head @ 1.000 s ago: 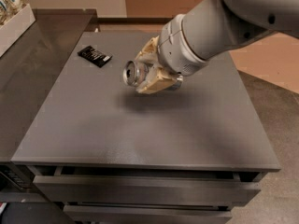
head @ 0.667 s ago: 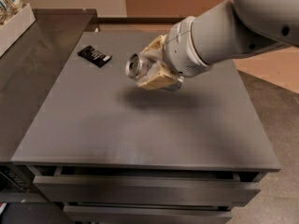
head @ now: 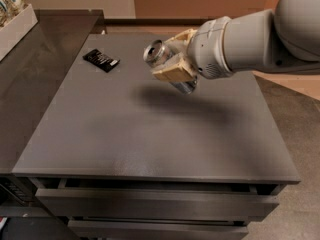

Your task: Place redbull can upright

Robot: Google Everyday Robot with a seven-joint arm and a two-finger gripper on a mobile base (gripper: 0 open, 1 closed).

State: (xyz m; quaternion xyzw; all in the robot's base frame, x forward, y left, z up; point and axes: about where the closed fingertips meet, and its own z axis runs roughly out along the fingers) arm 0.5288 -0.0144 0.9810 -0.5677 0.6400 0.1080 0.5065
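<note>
My gripper (head: 172, 59) is shut on the redbull can (head: 161, 55), a slim silver can held tilted, nearly on its side. Its shiny end faces up and to the left. The lower part of the can sticks out below the tan fingers (head: 172, 74). The can hangs well above the grey table (head: 150, 134), over its far middle part, and casts a shadow below. The white arm comes in from the upper right.
A flat black packet (head: 101, 60) lies on the table's far left. A darker counter (head: 35, 74) adjoins on the left, with a white box (head: 15, 26) at its far corner. Drawers run under the table's front edge.
The gripper with the can has risen and moved a little right and farther back. The can stays tilted, its shiny end still facing left.
</note>
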